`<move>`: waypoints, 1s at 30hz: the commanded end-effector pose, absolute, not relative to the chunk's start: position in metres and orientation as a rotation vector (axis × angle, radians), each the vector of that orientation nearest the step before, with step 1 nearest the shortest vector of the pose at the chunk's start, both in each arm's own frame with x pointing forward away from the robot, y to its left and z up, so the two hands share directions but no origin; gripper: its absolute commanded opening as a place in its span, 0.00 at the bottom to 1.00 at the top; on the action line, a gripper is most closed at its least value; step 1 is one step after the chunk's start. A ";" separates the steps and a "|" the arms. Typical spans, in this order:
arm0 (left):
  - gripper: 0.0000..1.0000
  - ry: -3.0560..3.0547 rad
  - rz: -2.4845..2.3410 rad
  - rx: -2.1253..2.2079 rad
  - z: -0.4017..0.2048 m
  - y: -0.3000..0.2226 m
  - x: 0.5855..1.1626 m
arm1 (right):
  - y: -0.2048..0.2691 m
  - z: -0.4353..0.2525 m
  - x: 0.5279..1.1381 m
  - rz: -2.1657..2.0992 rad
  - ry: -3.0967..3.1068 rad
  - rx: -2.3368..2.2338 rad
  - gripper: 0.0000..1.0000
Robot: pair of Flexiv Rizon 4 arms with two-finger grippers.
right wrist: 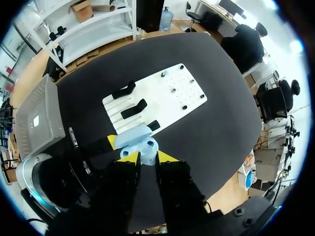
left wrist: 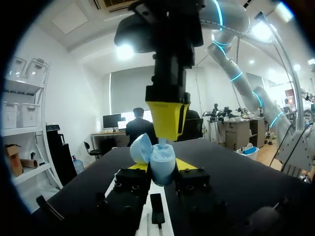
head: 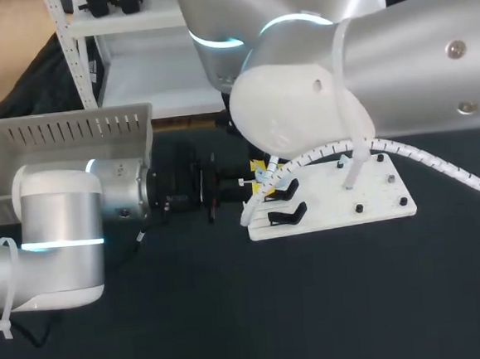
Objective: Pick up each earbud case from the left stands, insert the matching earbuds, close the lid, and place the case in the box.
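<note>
A light blue earbud case (left wrist: 162, 166) with its lid (left wrist: 141, 147) swung open is upright between the yellow tips of my left gripper (left wrist: 161, 168), which is shut on it above the table. My right gripper (left wrist: 166, 130) comes down onto the case from above. In the right wrist view, the right gripper (right wrist: 146, 157) is shut on a small light blue earbud (right wrist: 146, 158) right over the open case (right wrist: 140, 143). In the head view my right arm hides the case; the left arm's wrist (head: 183, 192) points right toward the white stand plate (head: 366, 196).
The white stand plate (right wrist: 165, 96) carries black stands (right wrist: 123, 91) and lies just beyond the grippers. A grey slotted box (head: 62, 135) stands at the table's back left, also seen in the right wrist view as the box (right wrist: 37, 118). Dark tabletop surrounds the plate.
</note>
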State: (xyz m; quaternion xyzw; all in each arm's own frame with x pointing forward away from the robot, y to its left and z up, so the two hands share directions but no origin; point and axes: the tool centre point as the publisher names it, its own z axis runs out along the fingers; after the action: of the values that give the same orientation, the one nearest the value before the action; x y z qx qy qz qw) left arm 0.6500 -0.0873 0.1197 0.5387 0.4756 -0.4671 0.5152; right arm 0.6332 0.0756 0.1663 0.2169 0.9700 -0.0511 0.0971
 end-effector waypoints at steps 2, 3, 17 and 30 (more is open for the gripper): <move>0.00 1.146 -1.117 1.292 0.120 -0.088 0.649 | 0.073 0.164 0.632 -0.147 2.866 0.644 0.00; 0.00 1.146 -1.117 1.292 0.120 -0.088 0.649 | 0.073 0.164 0.632 -0.149 2.866 0.644 0.00; 0.00 1.146 -1.117 1.292 0.120 -0.088 0.649 | 0.073 0.157 0.635 -0.163 2.881 0.653 0.00; 0.00 1.146 -1.117 1.292 0.120 -0.088 0.649 | 0.061 0.177 0.620 -0.049 2.866 0.681 0.44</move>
State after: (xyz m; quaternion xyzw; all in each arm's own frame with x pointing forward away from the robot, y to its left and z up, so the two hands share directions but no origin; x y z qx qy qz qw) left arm 0.6500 -0.0872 0.1199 0.5387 0.4759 -0.4668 0.5152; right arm 0.6331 0.0767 0.1701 0.2304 0.9682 -0.0402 0.0890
